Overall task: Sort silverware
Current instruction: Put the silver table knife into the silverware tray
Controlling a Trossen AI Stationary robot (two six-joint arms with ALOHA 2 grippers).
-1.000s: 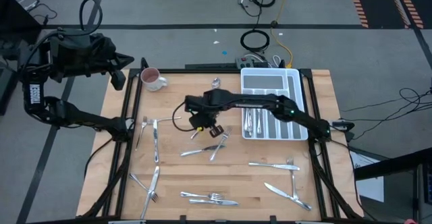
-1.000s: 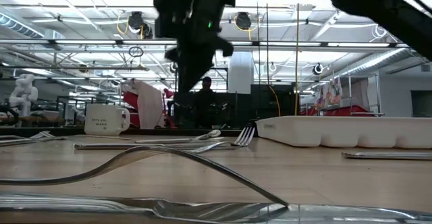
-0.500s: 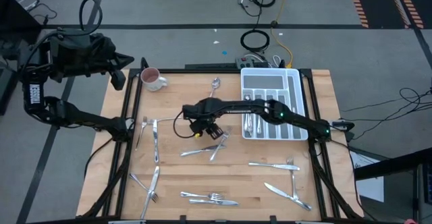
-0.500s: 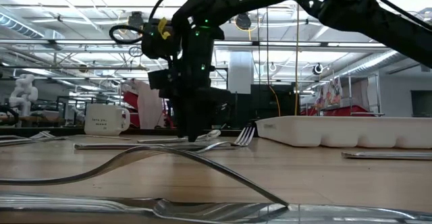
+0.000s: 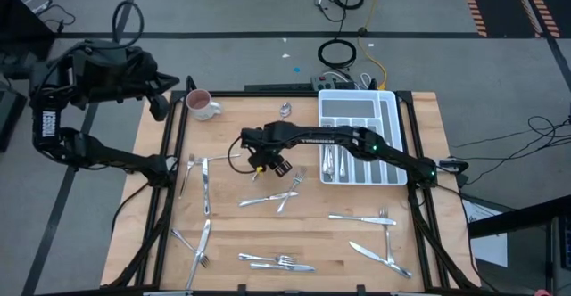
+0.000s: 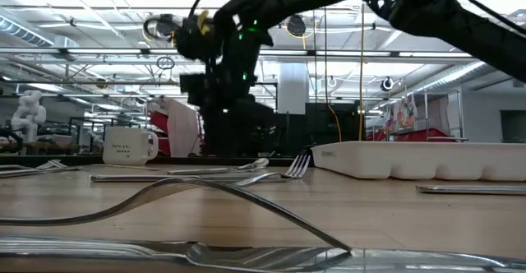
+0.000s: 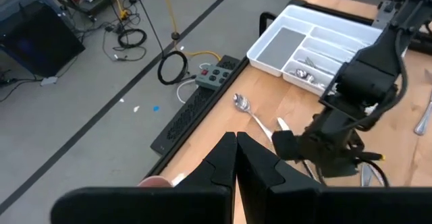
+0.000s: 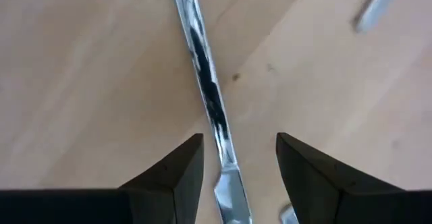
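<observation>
- Compared with half a second earlier, your right hand [image 5: 268, 164] had risen off the surface [image 5: 232, 234]; in the low view it had been down at the wood, and now it hung clear above it
- Its two fingers [image 8: 169, 177] stood apart with nothing between them, and a knife [image 8: 206, 102] lay flat on the wood directly below the gap
- In the overhead picture that hand had also shifted slightly toward the mug [image 5: 202, 105] side, while the scattered pieces lay where they had been
- Your left hand [image 7: 235, 158] was pressed shut, empty, and parked off the surface's far left corner, above the floor, as before
- The silverware was spread around: a spoon [image 5: 285, 111] near the far edge beside the tray [image 5: 390, 118], a crossed fork and knife [image 5: 281, 194] just near of the right hand, two pieces [image 5: 203, 187] along the left side, more at the near left [image 5: 198, 242], a cluster at the near edge [image 5: 278, 262], and others at the near right [image 5: 375, 234]
- A few pieces [image 5: 335, 160] already lay in the tray's compartments
- Open wood lay between the mug and the right hand, and between the central pair and the near-edge cluster
- The tray sat against the far right corner, close to the surface's edge
</observation>
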